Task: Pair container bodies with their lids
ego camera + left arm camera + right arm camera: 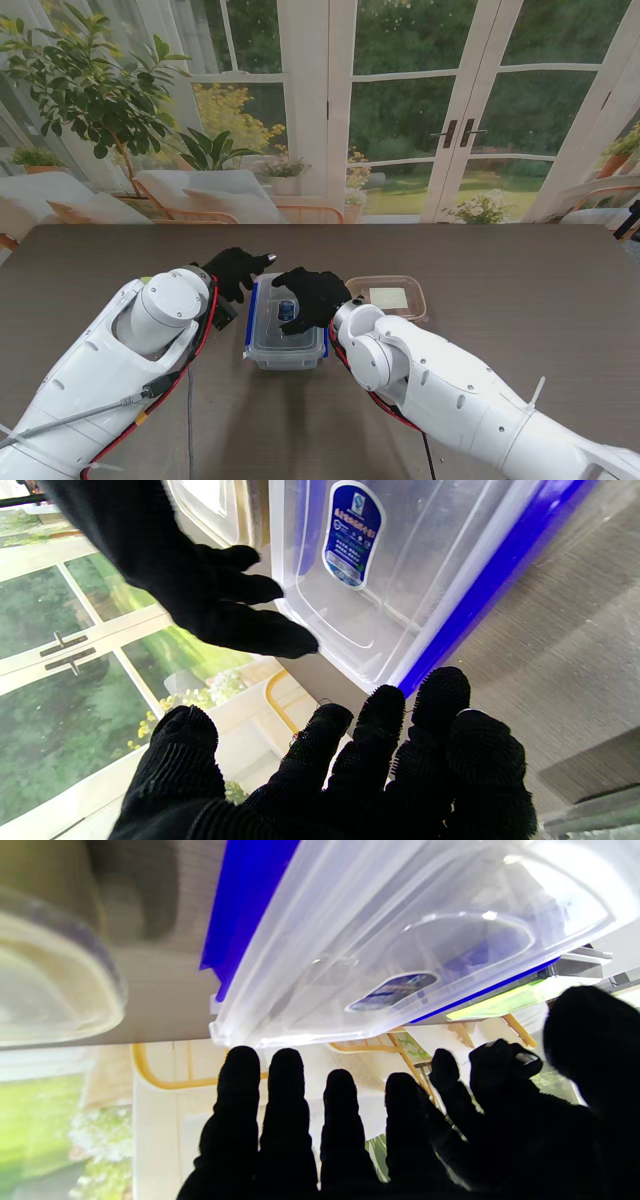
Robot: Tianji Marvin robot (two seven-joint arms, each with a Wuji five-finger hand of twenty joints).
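Right hand (pixel 312 296) fingers (pixel 287 1100) are spreading flat and loose over the far end of the clear container (pixel 286 338) with blue side clips, grasping nothing; whether they are touching its lid cannot be told. Left hand (pixel 237 270) fingers (pixel 385 715) are hanging released and apart just beside the container's far left corner, also holding nothing. The container is sitting lidded at mid-table, close to me, with a shallow clear tray (pixel 389 297) lying just to its right on the dark wood table (pixel 520 290).
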